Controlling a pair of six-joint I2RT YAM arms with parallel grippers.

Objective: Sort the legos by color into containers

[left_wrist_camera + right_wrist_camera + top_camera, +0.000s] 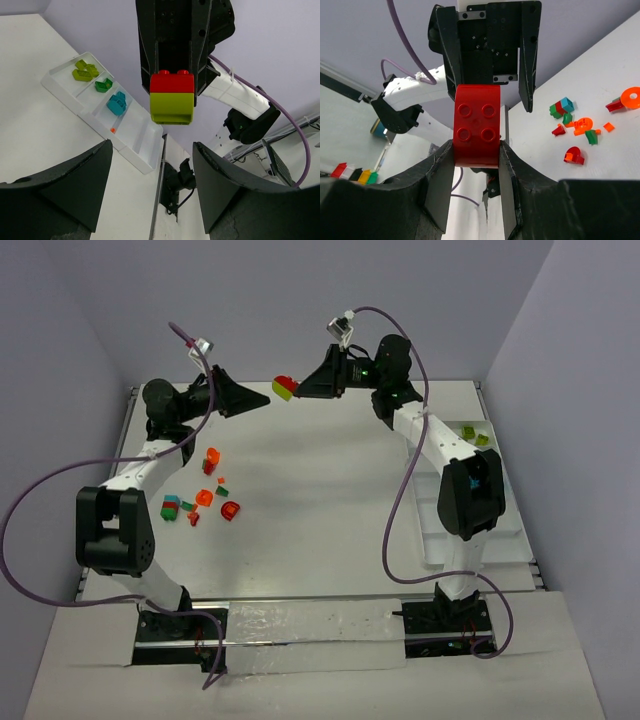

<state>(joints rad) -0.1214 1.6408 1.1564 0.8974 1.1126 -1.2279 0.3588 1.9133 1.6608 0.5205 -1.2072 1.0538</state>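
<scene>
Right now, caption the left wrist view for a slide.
Right gripper holds a red-on-lime lego stack facing the open left gripper, partly filled white tray behind.

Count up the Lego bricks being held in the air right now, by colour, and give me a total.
red brick: 1
lime green brick: 1
Total: 2, stuck together and held in the right gripper

The white surface (330, 490) carries loose legos (203, 497) near its left edge and the containers (512, 530) along its right edge.
</scene>
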